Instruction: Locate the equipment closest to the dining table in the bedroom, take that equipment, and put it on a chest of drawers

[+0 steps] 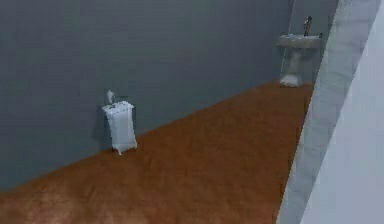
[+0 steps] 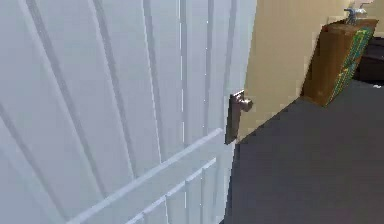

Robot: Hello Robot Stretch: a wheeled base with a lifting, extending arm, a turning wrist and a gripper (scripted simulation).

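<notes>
while you are facing this washroom: a pedestal sink [image 1: 298, 52] is standing at the far end and a small white bin [image 1: 119, 127] is sitting by the grey wall; you are likely searching the wrong room.
door: a white panelled door [image 2: 120, 110] is crowding your arm side, its handle [image 2: 240, 108] close; be turning slowly so the base is not clipping it.
cabinet: a wooden cabinet [image 2: 342, 58] is showing past the door; try heading that way.
equipment: you cannot tell where it is lying.
pincer: you cannot tell whether it is spread or pressed together.

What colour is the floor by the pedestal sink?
The floor is reddish-brown, best seen in the forward view.
</notes>
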